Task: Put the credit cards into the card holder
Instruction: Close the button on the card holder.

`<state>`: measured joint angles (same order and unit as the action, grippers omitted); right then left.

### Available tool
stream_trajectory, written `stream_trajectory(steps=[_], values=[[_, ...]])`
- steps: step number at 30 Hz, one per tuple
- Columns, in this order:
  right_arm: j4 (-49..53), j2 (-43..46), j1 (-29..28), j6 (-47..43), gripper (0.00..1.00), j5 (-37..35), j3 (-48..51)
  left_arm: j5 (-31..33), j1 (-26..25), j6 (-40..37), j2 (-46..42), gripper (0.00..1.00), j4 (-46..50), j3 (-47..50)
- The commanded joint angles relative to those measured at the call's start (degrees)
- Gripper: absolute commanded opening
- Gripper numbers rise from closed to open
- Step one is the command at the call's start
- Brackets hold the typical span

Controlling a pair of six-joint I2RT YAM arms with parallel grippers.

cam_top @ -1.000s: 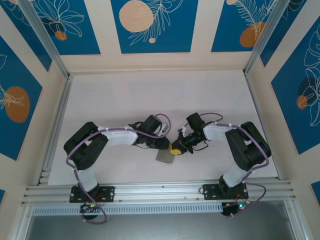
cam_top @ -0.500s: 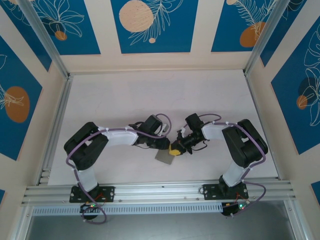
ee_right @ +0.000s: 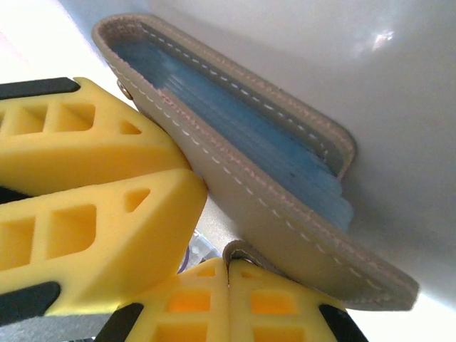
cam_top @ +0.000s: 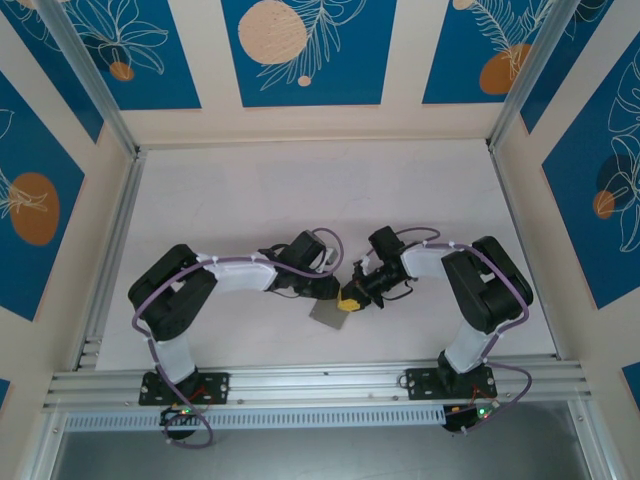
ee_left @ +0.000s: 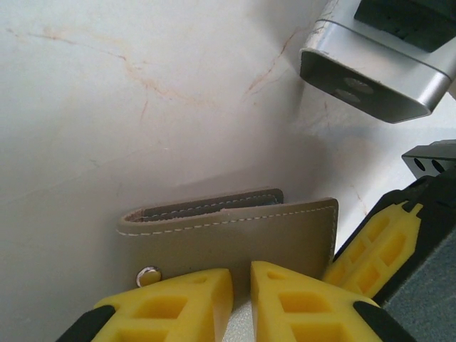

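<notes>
Jaws both clenched on card holder (ee_left: pixel 235 228): left gripper (ee_left: pixel 242 278) on cover, right gripper (ee_right: pixel 228 274) on flap edge. Step: spreading it open. Next: free one gripper without it folding shut.

card holder (ee_left: pixel 235 231): lower edge behind left tool (ee_left: pixel 242 278) | left tool: cropped below

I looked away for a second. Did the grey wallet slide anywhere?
No. The wallet sits in the same spot above the metal rail as before.
</notes>
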<state>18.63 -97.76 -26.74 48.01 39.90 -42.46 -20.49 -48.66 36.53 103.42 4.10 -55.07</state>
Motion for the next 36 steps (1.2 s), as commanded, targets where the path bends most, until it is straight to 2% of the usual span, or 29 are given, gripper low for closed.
stream_trajectory(steps=[1, 7, 15, 23, 28, 36], values=[[-0.4, -3.0, -4.9, -1.2, 0.00, -3.6, -1.5, 0.8, -4.1, 1.1, 5.4, 0.20, 0.1, 0.3], [0.2, -5.2, -8.3, 0.1, 0.00, -11.2, -0.9, 0.8, -4.4, 1.4, 5.5, 0.20, -0.1, 0.1], [-2.4, -9.0, -13.0, 2.6, 0.00, -17.6, 0.9, 0.5, -4.0, 1.8, 2.7, 0.21, 0.7, 0.2], [-1.5, -9.2, -13.4, 0.7, 0.00, -17.3, 0.1, -3.3, 2.8, 3.3, -9.2, 0.24, -1.8, 7.1], [-1.1, -9.2, -13.5, -1.0, 0.00, -16.6, -1.3, -6.5, 6.4, 3.6, -13.5, 0.28, -2.8, 9.9], [5.6, -6.3, -13.4, -5.9, 0.00, -18.6, -9.9, -9.0, 15.1, 3.7, -20.1, 0.33, -2.4, 12.1]])
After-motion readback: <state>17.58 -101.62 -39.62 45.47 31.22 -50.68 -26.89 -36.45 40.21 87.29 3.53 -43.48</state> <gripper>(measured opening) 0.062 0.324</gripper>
